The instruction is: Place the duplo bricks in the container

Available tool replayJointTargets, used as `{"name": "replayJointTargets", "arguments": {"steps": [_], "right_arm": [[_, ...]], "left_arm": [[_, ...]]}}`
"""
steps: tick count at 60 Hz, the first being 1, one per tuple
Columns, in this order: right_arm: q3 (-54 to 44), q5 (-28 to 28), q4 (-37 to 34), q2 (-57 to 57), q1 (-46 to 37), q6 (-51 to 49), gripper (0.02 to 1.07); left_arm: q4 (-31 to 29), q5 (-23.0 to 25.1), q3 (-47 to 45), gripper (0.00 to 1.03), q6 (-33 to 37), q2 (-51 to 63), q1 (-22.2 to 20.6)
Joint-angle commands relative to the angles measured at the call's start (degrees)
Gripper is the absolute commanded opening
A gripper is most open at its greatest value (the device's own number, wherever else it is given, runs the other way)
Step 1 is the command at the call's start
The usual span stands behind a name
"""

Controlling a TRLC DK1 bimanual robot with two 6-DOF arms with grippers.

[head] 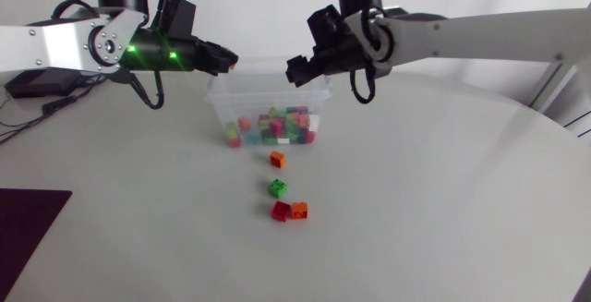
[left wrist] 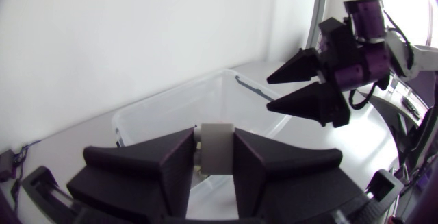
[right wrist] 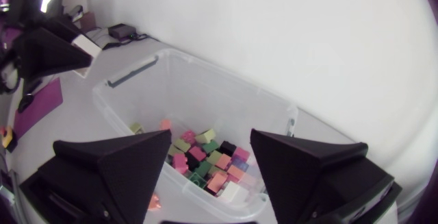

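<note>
The left gripper (head: pixel 224 61) is clamped on a pale brick (left wrist: pixel 216 148) and hangs just above the left edge of the clear container (head: pixel 222 108). The brick should go well if it is carried a little further over the open middle and lowered before letting go, so it cannot bounce out. The right gripper (right wrist: pixel 210 138) hangs nearby over the right side, spread wide and empty, so the left arm needs to keep clear of it. A heap (right wrist: pixel 205 159) of coloured bricks already lies inside.

The table (head: pixel 443 200) is pale, smooth and roomy. On it, near the container, lie an orange brick (head: pixel 277 159), a green brick (head: pixel 277 188), a red brick (head: pixel 281 211) and a second orange brick (head: pixel 299 211). A dark mat (head: pixel 28 237) seems to lie at one corner.
</note>
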Motion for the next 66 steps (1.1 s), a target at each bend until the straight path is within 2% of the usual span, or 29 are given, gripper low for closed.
{"name": "replayJointTargets", "arguments": {"steps": [1, 21, 28, 37, 39, 41, 52, 61, 66], "right_arm": [[-2.63, 0.21, 1.49, -4.26, -0.25, -0.70, 0.92], [-12.03, 0.39, -0.09, -13.67, 3.35, -1.58, 0.92], [-16.78, -1.20, -2.99, -16.13, 4.06, -3.33, 0.92], [-22.58, -4.27, -7.65, -17.53, 5.81, -7.03, 0.92], [-23.81, -4.80, -8.88, -17.62, 6.25, -8.78, 0.92], [-24.95, -5.50, -9.67, -17.62, 6.52, -10.37, 0.92], [-27.76, -8.67, -15.74, -16.83, 6.61, -19.77, 0.92], [-27.76, -10.69, -20.92, -14.37, 6.87, -26.62, 0.92], [-27.50, -10.51, -23.12, -12.70, 8.45, -28.82, 0.92]], "left_arm": [[1.01, 0.44, 3.73, 0.28, -2.64, 3.73, 0.22], [1.45, -1.58, 12.61, 0.33, -4.66, 12.17, -0.57], [1.45, -2.55, 15.33, 0.48, -4.66, 14.80, -0.66], [1.09, -3.16, 15.68, 0.81, -3.43, 16.30, -1.54], [0.74, -3.16, 15.33, 0.93, -2.73, 16.21, -1.81], [0.22, -3.16, 15.07, 0.97, -2.11, 16.03, -1.98], [-5.85, -3.07, 10.76, 0.98, 4.48, 11.11, -2.68], [-15.96, -3.07, 4.08, 0.98, 16.00, 3.73, -3.04], [-19.30, -2.72, 0.39, 0.98, 20.48, 0.48, -2.95]]}}
